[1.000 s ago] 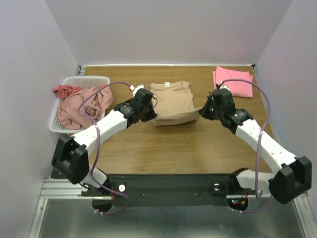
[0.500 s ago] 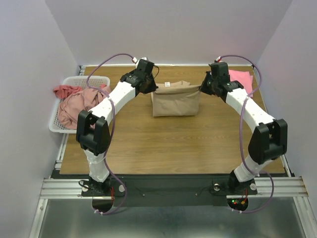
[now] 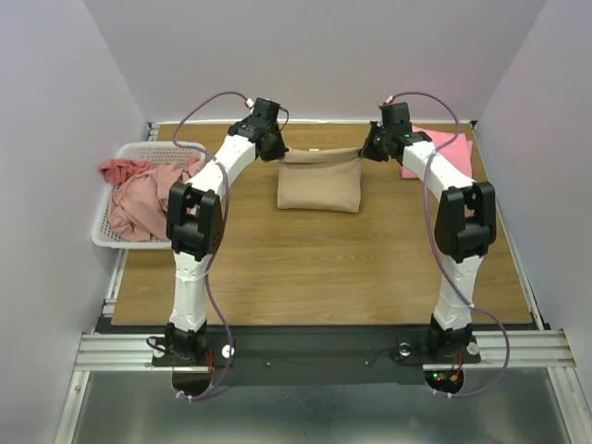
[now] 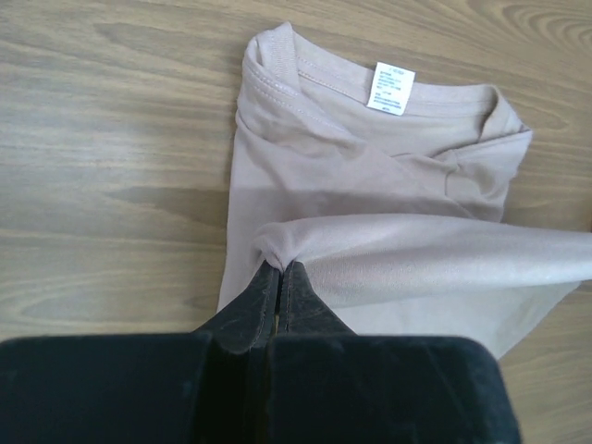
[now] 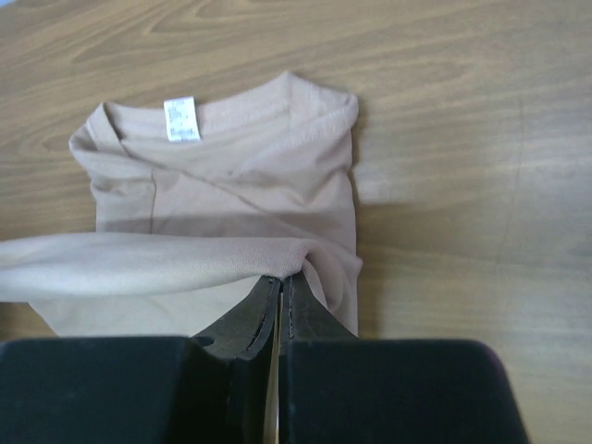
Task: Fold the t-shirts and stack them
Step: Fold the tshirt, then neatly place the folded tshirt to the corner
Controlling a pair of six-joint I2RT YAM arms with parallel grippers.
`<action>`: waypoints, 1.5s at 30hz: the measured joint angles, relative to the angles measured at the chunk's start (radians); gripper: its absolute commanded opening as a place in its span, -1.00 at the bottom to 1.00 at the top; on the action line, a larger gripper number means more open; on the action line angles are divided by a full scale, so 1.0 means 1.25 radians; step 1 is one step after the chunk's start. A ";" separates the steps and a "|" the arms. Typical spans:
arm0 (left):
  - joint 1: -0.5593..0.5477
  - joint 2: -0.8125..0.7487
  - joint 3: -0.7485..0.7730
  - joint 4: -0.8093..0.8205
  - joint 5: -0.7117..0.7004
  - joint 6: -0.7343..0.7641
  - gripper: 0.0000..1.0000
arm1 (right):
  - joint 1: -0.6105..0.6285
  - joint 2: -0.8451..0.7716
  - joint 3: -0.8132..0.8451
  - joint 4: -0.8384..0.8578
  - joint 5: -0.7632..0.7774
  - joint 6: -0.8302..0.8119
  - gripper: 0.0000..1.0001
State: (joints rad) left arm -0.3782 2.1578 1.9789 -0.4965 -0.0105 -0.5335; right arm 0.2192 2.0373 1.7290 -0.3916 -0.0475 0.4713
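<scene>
Both arms are stretched out over the counter [image 3: 314,268]. The left gripper [image 4: 280,270] has its jaws pressed together, pinching one end of a folded edge of the tan shirt [image 4: 370,176]. The right gripper [image 5: 280,279] is clamped the same way on the other end. The edge spans taut between the two grippers. The rest of the shirt lies flat below and beyond the fingertips, its label [image 4: 389,88] farthest out. A pink shirt [image 3: 450,148] lies just outboard of the right gripper. A basket [image 3: 139,148] holding a dusty-pink shirt [image 3: 148,199] and a red shirt [image 3: 120,169] sits outboard of the left gripper.

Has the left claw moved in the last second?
Yes. The left claw, shut on the tan t-shirt, went from beside the basket's middle toward the table's far edge.
</scene>
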 measured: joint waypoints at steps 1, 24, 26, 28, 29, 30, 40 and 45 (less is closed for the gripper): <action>0.001 0.017 0.014 -0.002 0.003 0.002 -1.00 | -0.002 0.023 0.022 -0.002 -0.002 -0.001 -0.99; 0.030 -0.231 -0.370 0.122 0.003 0.014 0.97 | -0.027 0.052 -0.074 0.008 -0.150 -0.089 0.90; 0.017 -0.349 -0.511 0.138 0.001 -0.003 0.97 | -0.023 0.053 -0.084 0.006 -0.157 -0.089 0.85; 0.006 -0.432 -0.597 0.161 -0.001 -0.018 0.97 | -0.018 0.060 -0.083 0.005 -0.163 -0.088 0.76; -0.002 -0.480 -0.654 0.179 -0.003 -0.030 0.97 | -0.016 0.063 -0.080 0.006 -0.163 -0.088 0.72; -0.008 -0.524 -0.707 0.185 -0.005 -0.040 0.97 | -0.012 0.070 -0.073 0.006 -0.159 -0.087 0.68; -0.020 -0.691 -0.918 0.166 -0.086 -0.093 0.97 | 0.011 0.162 -0.002 0.029 -0.123 -0.080 -0.19; -0.020 -0.758 -0.946 0.151 -0.090 -0.111 0.97 | 0.013 0.178 0.000 0.046 -0.121 -0.071 -0.84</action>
State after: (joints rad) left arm -0.4030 1.2098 0.7967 -0.3080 -0.1226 -0.6720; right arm 0.2352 2.2597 1.7290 -0.3344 -0.1986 0.3820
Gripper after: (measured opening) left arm 0.985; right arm 0.222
